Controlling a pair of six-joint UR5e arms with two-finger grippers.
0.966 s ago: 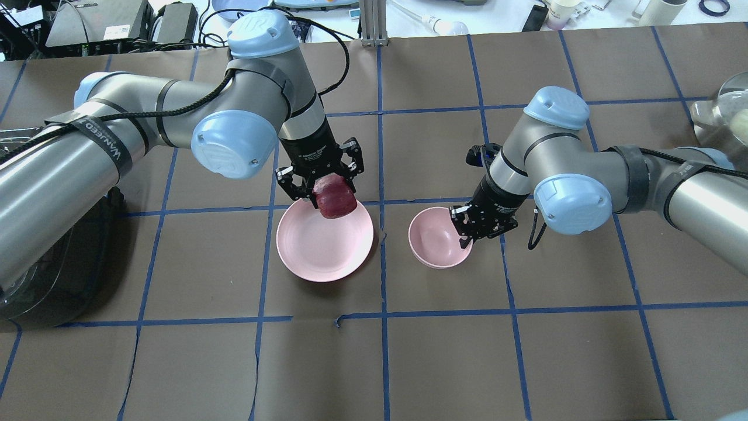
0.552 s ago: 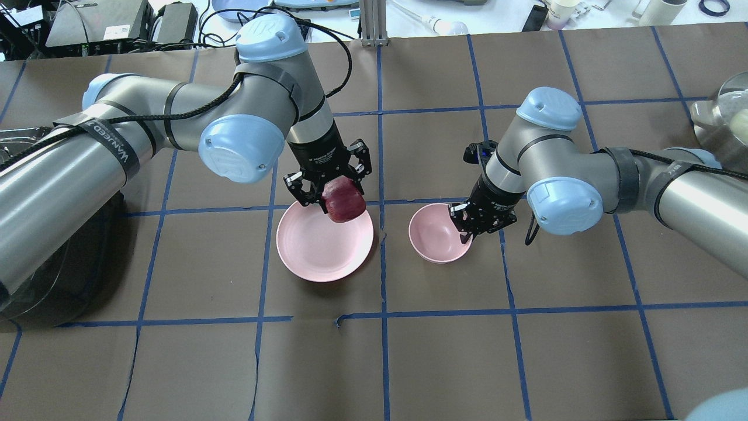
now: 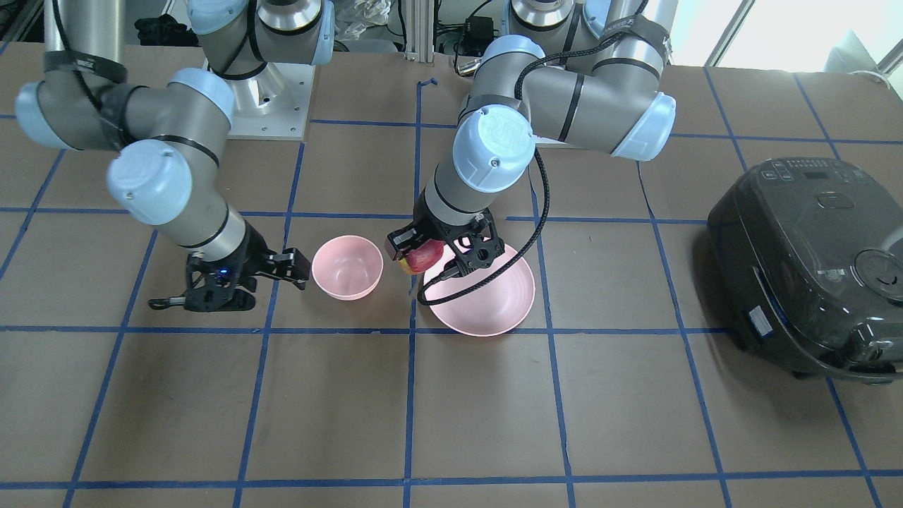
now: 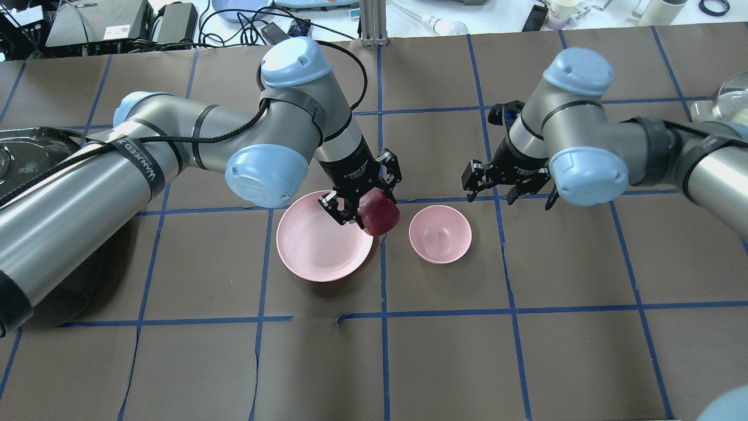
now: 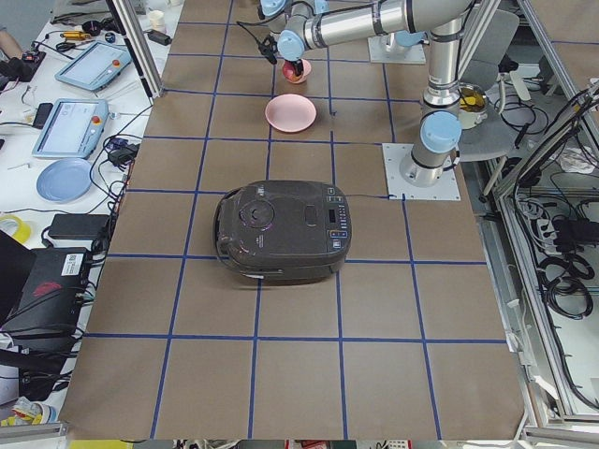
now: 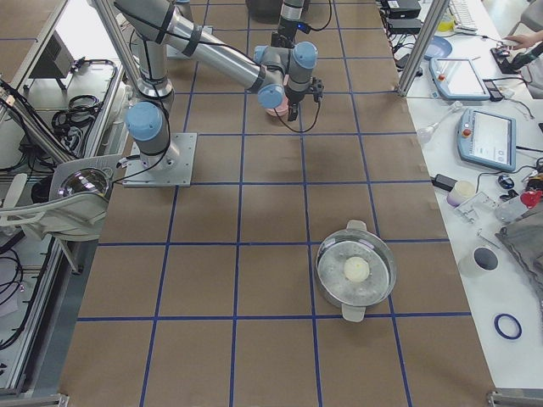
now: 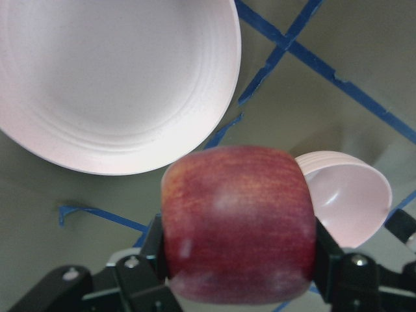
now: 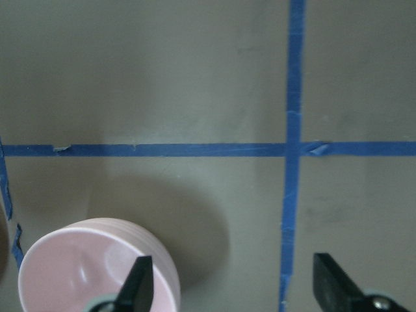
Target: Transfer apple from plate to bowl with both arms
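My left gripper (image 4: pixel 363 196) is shut on the dark red apple (image 4: pixel 380 213) and holds it above the table, over the pink plate's (image 4: pixel 310 251) right rim, close to the small pink bowl (image 4: pixel 439 234). The left wrist view shows the apple (image 7: pixel 239 224) between the black fingers, the plate (image 7: pixel 110 84) at upper left and the bowl (image 7: pixel 348 201) behind it on the right. My right gripper (image 4: pixel 489 188) is open and empty, raised just beyond the bowl's far right side. The right wrist view shows the bowl (image 8: pixel 97 273) at lower left. The front view shows apple (image 3: pixel 421 259), plate (image 3: pixel 494 307) and bowl (image 3: pixel 347 268).
A black rice cooker (image 3: pixel 811 268) stands on the table on my left side. A steel pot with a glass lid (image 6: pixel 356 270) stands far on my right. Blue tape lines grid the brown table cover (image 4: pixel 444 351).
My left gripper has carried the apple rightwards from the plate's far rim to its right rim, towards the bowl. My right gripper has left the bowl's rim and drawn back and up, open.
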